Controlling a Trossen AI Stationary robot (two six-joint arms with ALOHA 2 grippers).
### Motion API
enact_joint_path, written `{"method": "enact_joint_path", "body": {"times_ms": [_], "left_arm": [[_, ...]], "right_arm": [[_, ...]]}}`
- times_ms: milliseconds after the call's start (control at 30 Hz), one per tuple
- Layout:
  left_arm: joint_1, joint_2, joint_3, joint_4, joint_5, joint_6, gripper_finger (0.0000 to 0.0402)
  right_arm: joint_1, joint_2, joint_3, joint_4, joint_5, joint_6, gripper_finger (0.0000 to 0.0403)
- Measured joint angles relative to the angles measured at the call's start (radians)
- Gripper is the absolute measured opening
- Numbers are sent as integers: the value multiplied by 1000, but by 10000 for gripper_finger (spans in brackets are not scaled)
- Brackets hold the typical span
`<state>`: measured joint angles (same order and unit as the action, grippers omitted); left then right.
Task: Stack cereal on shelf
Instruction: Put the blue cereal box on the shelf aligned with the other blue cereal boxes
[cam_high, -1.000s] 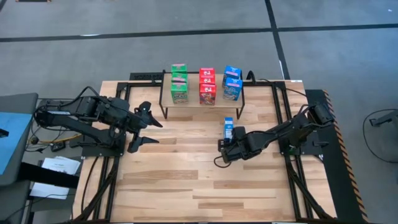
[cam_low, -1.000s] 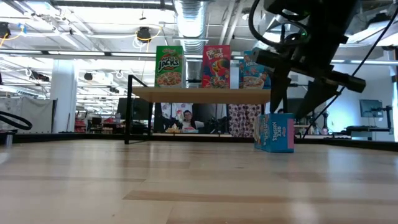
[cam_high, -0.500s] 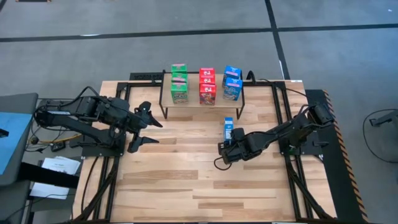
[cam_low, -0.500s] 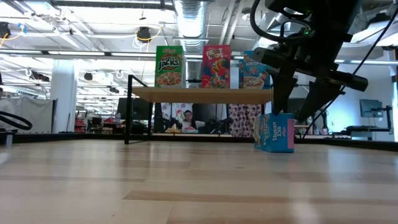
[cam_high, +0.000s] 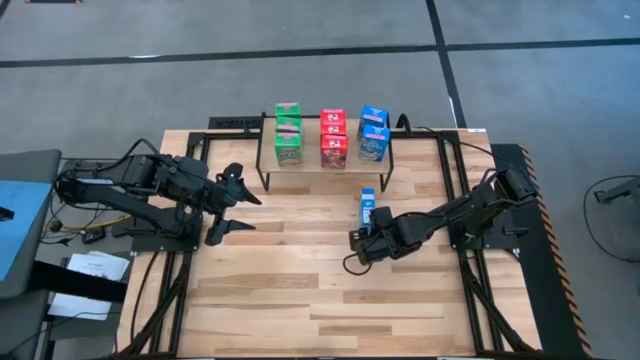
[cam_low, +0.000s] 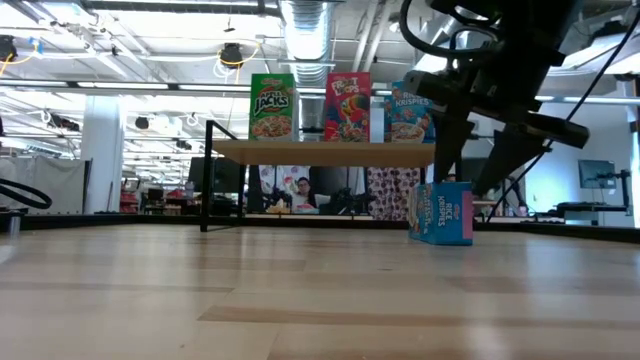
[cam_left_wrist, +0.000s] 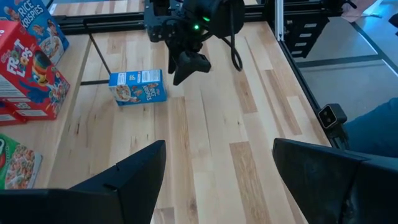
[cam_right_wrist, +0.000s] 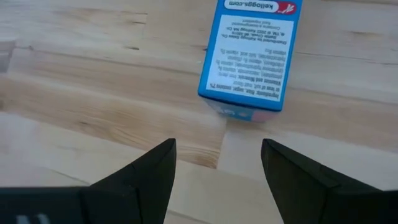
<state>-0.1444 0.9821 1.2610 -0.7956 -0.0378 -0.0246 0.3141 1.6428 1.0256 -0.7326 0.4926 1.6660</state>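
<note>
Table (cam_high: 300, 290), bearing shelf (cam_high: 330, 160) with green, red and blue cereal stacks; left pincer (cam_high: 232, 205) wide and empty at left (idle); right pincer (cam_high: 358, 246) wide, empty, just short of blue box (cam_high: 367, 205) lying before the shelf.

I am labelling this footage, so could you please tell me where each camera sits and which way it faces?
High: overhead, facing down on the shelf; both arms show.
Low: at tabletop height, facing level across to the shelf; right arm descends.
Left wrist: on the left arm, facing the right gripper; own fingers show.
Right wrist: facing down; own fingers show.
Shared: every view shows the loose blue box.
</note>
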Motion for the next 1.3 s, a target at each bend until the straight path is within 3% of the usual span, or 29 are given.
{"method": "enact_joint_path", "body": {"times_ms": [433,833,1300], "left_arm": [[0,0,0,0,0,-2,283],[0,0,0,0,0,-2,283],[0,0,0,0,0,4,283]], "right_arm": [[-37,0,0,5,2,-7,260],[-9,0,0,-74,0,115,260],[-50,1,0,-26,2,24,260]]}}
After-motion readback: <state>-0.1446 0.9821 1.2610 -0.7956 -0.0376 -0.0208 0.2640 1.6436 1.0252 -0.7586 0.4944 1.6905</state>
